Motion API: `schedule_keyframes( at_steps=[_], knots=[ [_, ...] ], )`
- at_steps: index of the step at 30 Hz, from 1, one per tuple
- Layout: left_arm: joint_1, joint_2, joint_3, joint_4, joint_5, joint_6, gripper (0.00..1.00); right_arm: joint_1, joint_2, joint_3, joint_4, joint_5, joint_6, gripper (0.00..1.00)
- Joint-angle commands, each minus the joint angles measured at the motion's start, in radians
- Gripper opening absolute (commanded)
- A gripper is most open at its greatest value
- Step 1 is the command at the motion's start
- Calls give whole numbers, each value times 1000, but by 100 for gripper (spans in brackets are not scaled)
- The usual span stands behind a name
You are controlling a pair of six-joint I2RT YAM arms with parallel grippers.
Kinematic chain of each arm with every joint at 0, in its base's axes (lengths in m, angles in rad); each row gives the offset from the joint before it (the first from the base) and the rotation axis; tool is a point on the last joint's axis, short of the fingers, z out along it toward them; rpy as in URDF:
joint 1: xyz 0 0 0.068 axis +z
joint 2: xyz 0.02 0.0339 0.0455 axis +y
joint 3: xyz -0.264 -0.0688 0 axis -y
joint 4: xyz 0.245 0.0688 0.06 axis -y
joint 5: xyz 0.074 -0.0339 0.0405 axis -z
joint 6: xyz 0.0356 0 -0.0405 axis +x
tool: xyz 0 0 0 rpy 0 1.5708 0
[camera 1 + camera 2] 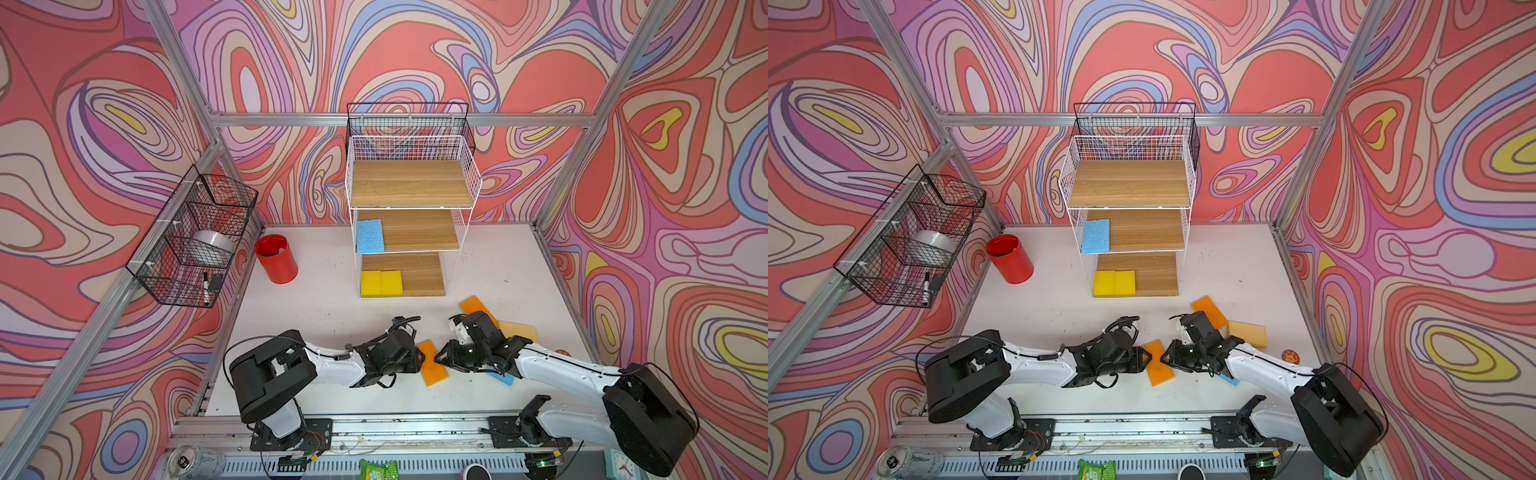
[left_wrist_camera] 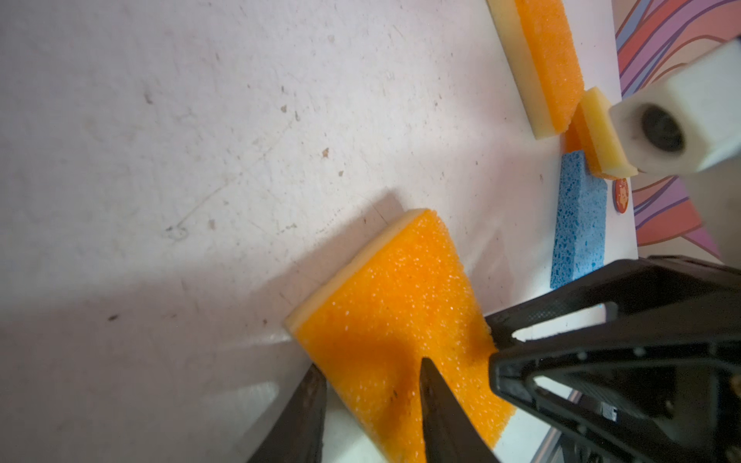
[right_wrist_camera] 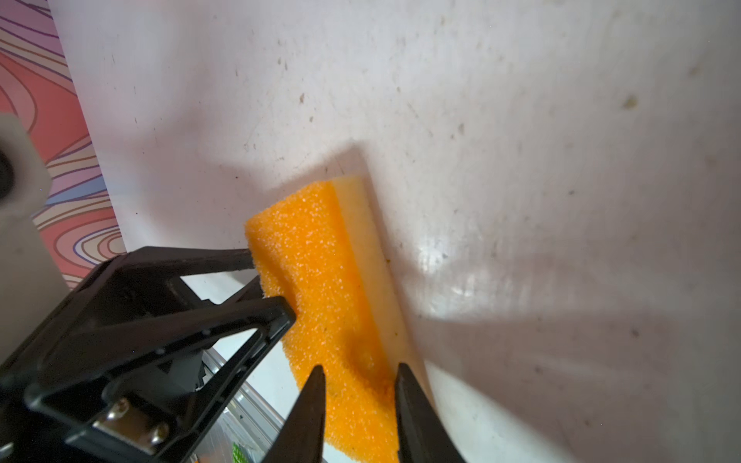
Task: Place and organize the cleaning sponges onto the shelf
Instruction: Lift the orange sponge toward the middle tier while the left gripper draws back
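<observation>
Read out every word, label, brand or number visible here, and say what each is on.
No text can be read for certain.
Silver can: dark print, too blurred.
Green packet: print too small.
Round orange sticker: a picture, no legible words.
Clock: numerals too small.

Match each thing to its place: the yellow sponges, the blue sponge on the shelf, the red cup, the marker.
Things:
1 yellow sponges
2 blue sponge
3 red cup
4 marker

Places:
A on the table, left of the shelf
B bottom board
C black wire basket
D middle board

Pairs: 1-B, 2-D, 3-A, 4-C
</observation>
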Motion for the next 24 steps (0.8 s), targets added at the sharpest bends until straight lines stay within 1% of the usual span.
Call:
schedule_keyframes(
  at_steps=[1,6,7,8,12,15,20,24],
  knots=[
    [-4,13,11,33,18,-20,39,-3,11,-12,60,-13,4,20],
    [-4,-6,19,8,4,-10,40,-3,-2,0,57,1,7,5],
    [-4,-14,22,-4,0,-6,43,-3,-4,3,53,4,6,1],
    [-4,-22,24,-16,-7,-2,46,-3,-6,6,52,7,7,0],
    [-4,-62,19,-56,-38,10,68,-3,-7,18,45,16,6,0],
    [-4,-90,18,-92,-58,20,78,-3,-9,26,41,16,5,0],
    [-1,-157,-2,-143,-90,28,83,-3,-42,54,4,21,-1,0],
    [9,-266,-35,-222,-128,41,84,-2,-109,122,-95,46,-23,0]
  ],
)
